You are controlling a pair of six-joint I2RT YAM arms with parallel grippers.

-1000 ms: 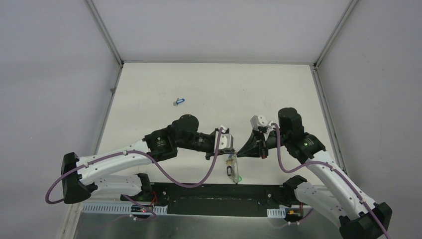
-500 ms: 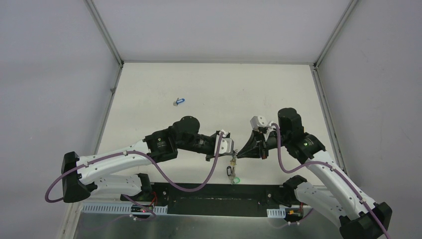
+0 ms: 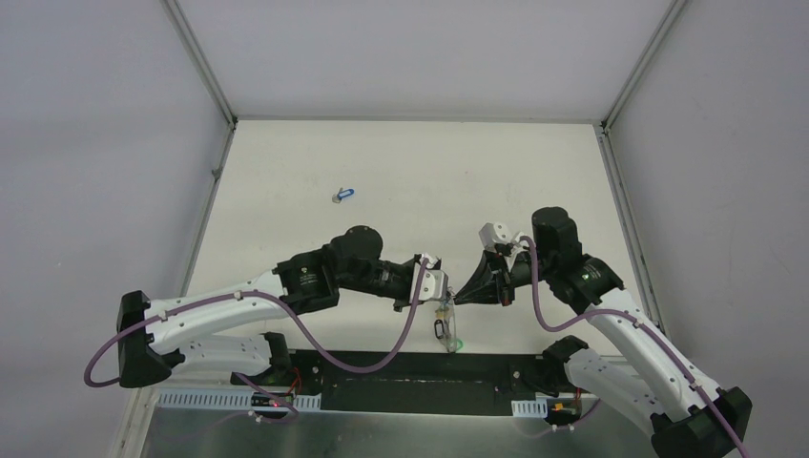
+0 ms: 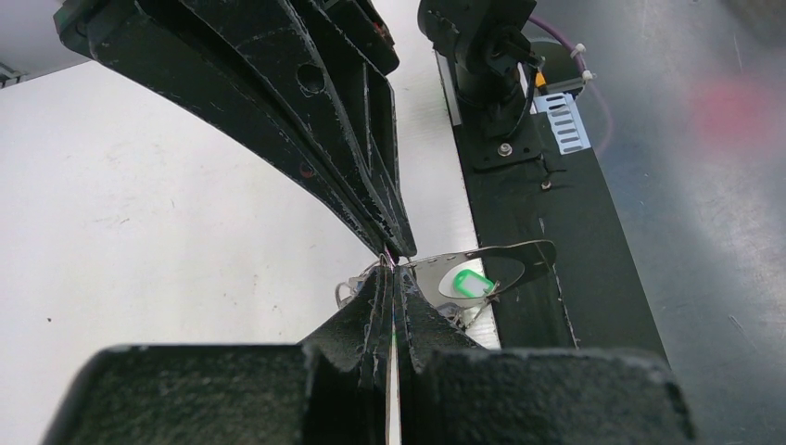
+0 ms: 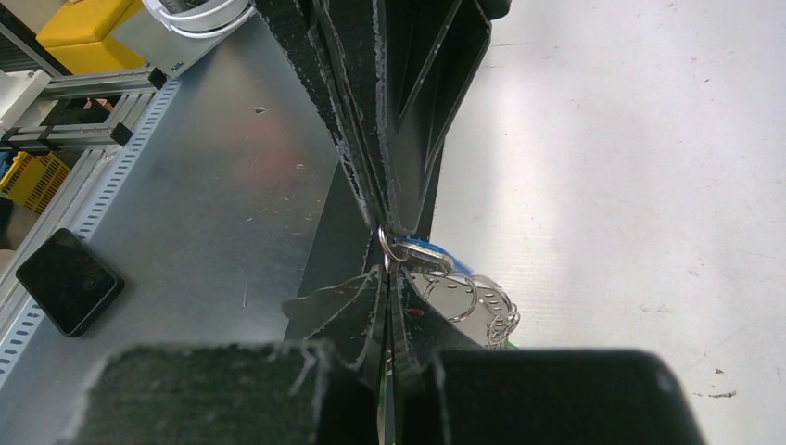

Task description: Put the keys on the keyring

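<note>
Where the two arms meet above the near edge of the surface [image 3: 410, 162], the left pincer [image 3: 445, 298] and the right pincer [image 3: 459, 297] stand nose to nose, their tips touching or as good as touching. Both are closed, with no gap showing between the fingers of either one.

The keyring [image 4: 505, 267] is clamped at the left pincer's tips. It hangs down and away from them, off the surface, with its thin metal loop swinging out to one side of the meeting point. A green-tagged key [image 4: 471, 282] dangles from it just below the two tips.

From the right wrist, a small silver split ring with a blue-tagged key [image 5: 428, 251] sits right at the seam where the tips come together. A cluster of little rings hangs just under it. I cannot tell whether the right pincer actually pinches that small ring or only presses against it.

A loose blue key [image 3: 343, 195] lies flat on the surface, well beyond the left pincer and off to its outer side, apart from everything else.

A dark phone [image 5: 69, 283] lies on the metal bench, far out to the side of the right pincer.
</note>
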